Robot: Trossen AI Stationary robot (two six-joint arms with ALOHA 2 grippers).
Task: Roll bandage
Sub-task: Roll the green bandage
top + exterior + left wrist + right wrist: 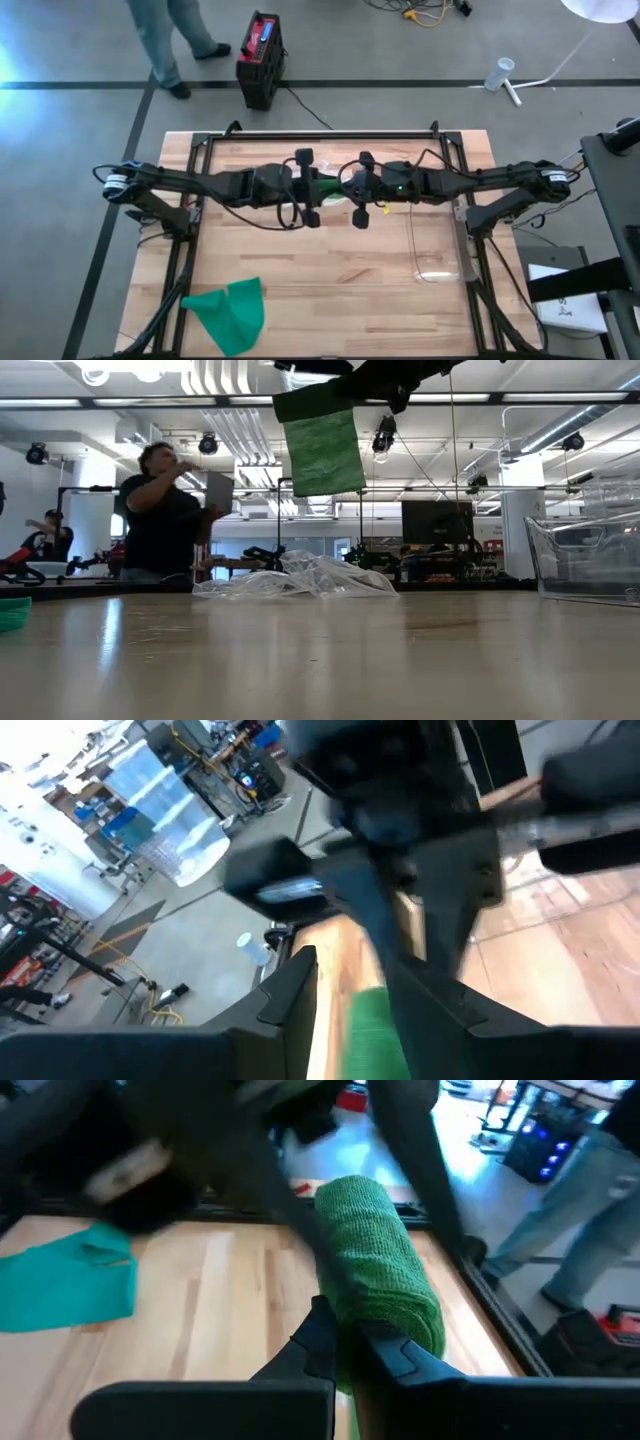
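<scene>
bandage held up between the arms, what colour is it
Green bandage, seen best in the right wrist view.

High view: overhead, straight down on the light wooden slatted bench. Low view: bench-top level, facing the room. Wrist views: close, opposed. All share the green rolled fabric bandage.

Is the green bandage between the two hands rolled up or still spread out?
Partly rolled. In the right wrist view the green bandage forms a thick roll at the right hand, while the low view shows a flat tail hanging down.
</scene>
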